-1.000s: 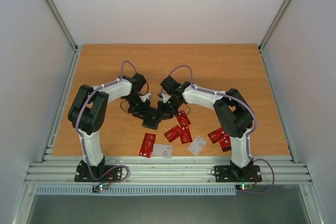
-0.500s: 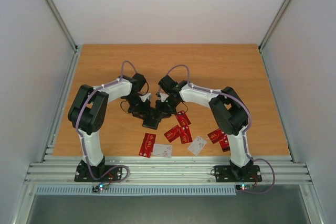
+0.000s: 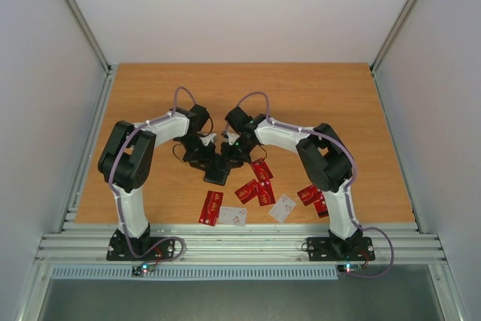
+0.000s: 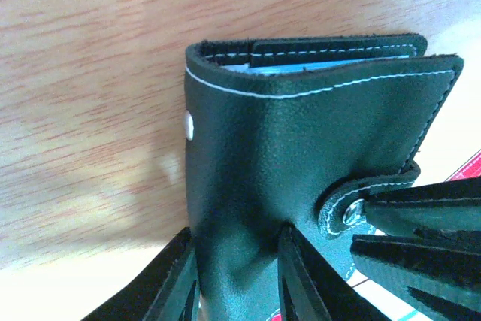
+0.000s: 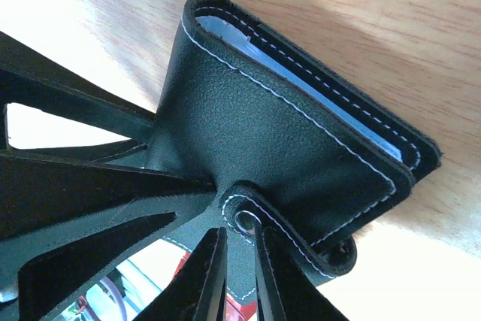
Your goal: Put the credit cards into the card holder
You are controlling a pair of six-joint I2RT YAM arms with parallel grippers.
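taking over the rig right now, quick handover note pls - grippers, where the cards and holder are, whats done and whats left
Left gripper: shut on the body of the card holder, pinching a fold of its leather.
Right gripper: shut on the holder's snap tab.
Holder: folded, held between both arms over the table.
Credit cards: loose on the table near the arm bases, mostly red, with two white cards; some overlap.
Done: both arms grip the holder.
Left: open the holder, then load every loose card. Whether any card is already inside cannot be seen.
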